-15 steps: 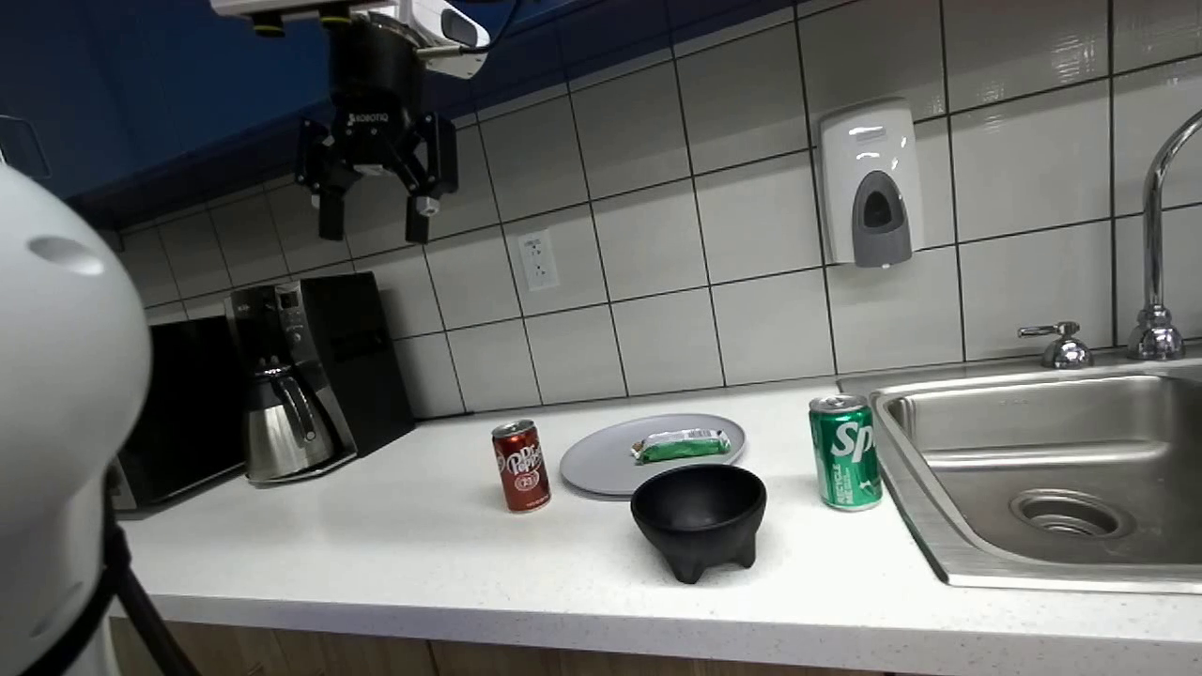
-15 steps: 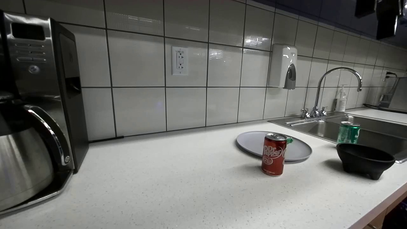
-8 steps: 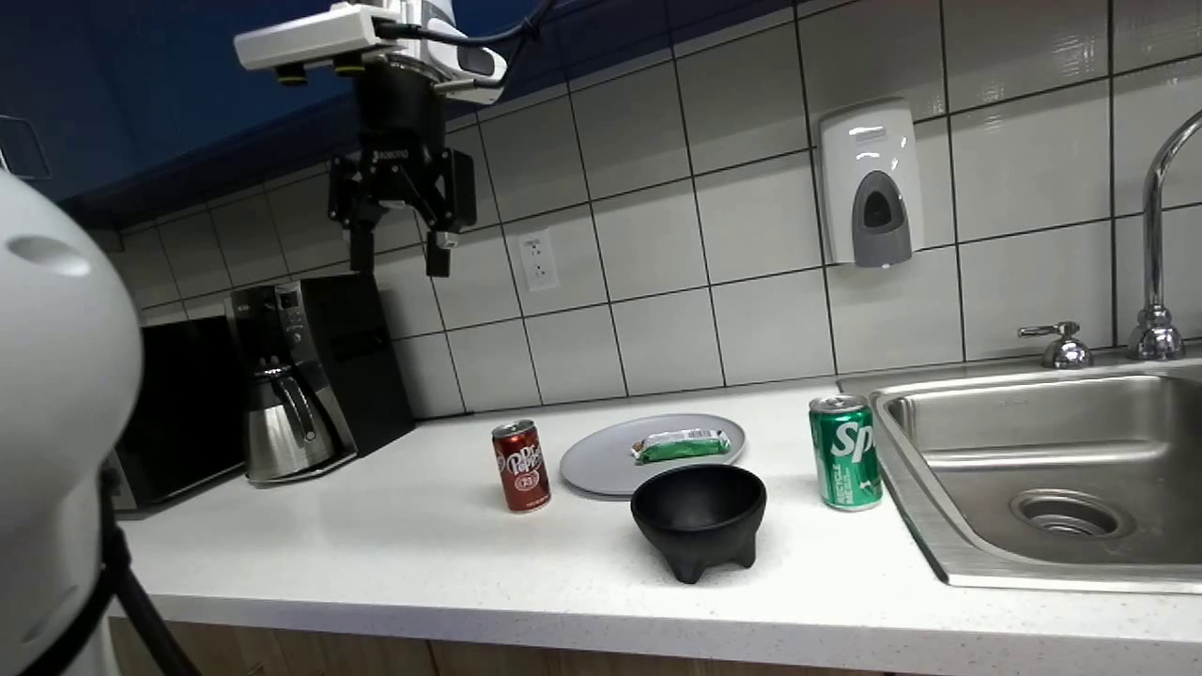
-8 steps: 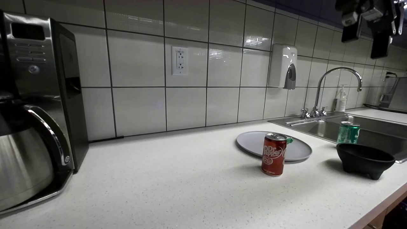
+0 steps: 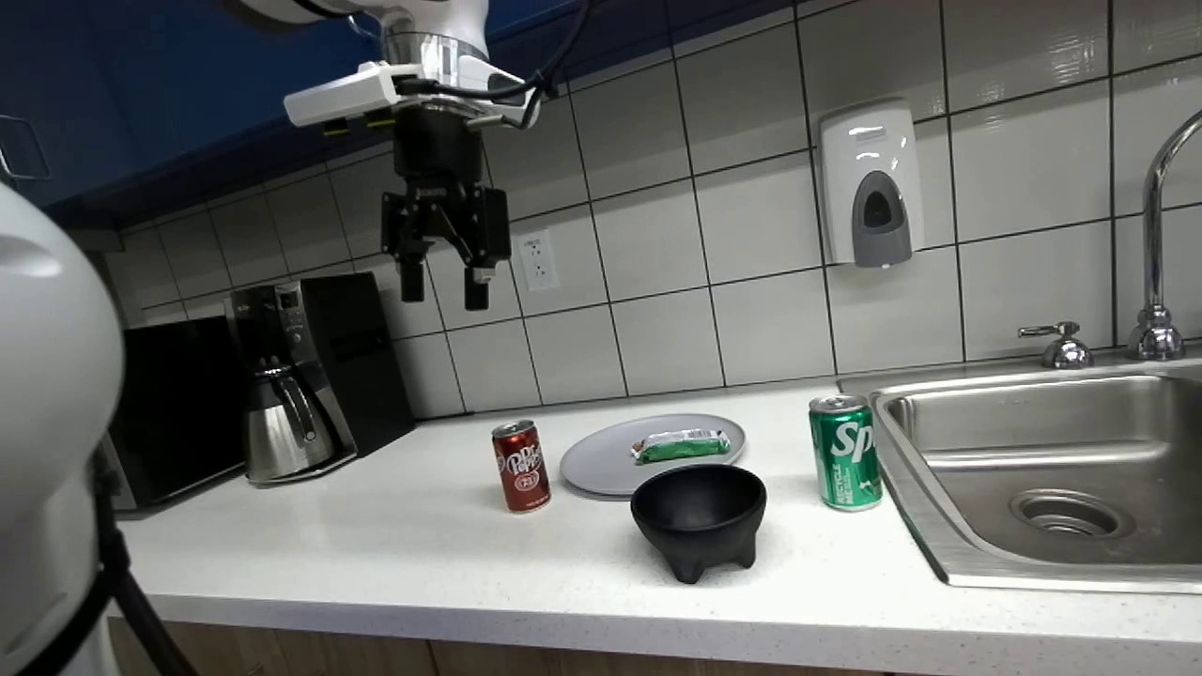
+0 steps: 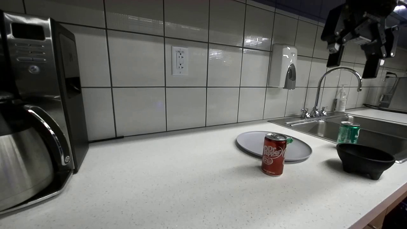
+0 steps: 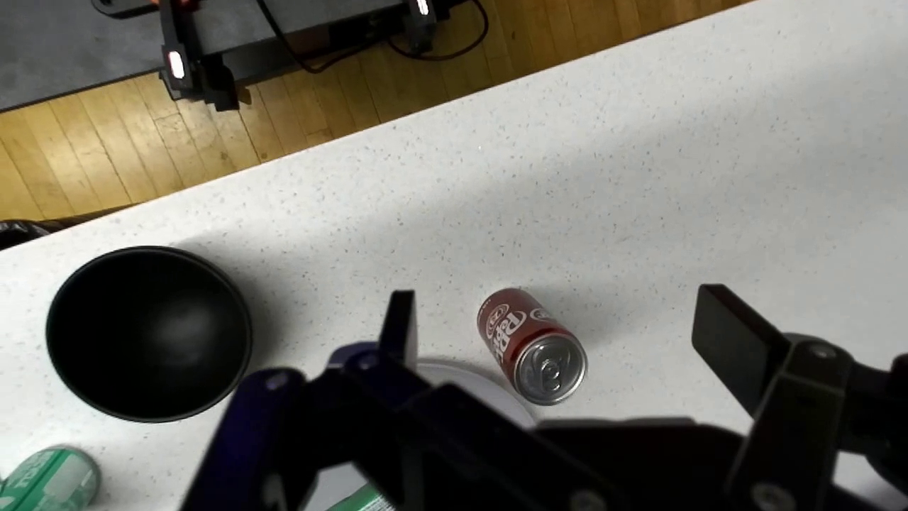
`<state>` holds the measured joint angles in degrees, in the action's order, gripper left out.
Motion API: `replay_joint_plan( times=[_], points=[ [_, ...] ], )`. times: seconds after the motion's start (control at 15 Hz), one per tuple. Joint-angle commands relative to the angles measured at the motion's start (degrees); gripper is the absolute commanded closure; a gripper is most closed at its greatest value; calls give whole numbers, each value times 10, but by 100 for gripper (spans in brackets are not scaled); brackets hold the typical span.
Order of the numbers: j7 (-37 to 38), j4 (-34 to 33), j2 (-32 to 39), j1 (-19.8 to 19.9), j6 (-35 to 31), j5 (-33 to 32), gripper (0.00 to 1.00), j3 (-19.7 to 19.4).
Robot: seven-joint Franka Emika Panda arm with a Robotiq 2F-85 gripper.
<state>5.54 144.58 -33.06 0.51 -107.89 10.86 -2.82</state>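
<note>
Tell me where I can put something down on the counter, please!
The biggest bare patch of counter lies between the coffee maker and the red can. More is bare between that can and the counter's front edge. It's crowded around the gray plate: a wrapped bar lies on it, with the red can, black bowl and green can nearby.

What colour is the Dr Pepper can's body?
Red with white lettering; the Dr Pepper can shows best in an exterior view.
</note>
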Motion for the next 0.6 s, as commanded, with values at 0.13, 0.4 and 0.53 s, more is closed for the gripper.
replay_joint_plan(
  times=[0.13,0.4,0.53],
  points=[
    [51,9,38,26,-65,6,0,9],
    [78,1,78,33,-100,5,0,8],
    [91,-6,100,35,-115,6,0,7]
  ],
)
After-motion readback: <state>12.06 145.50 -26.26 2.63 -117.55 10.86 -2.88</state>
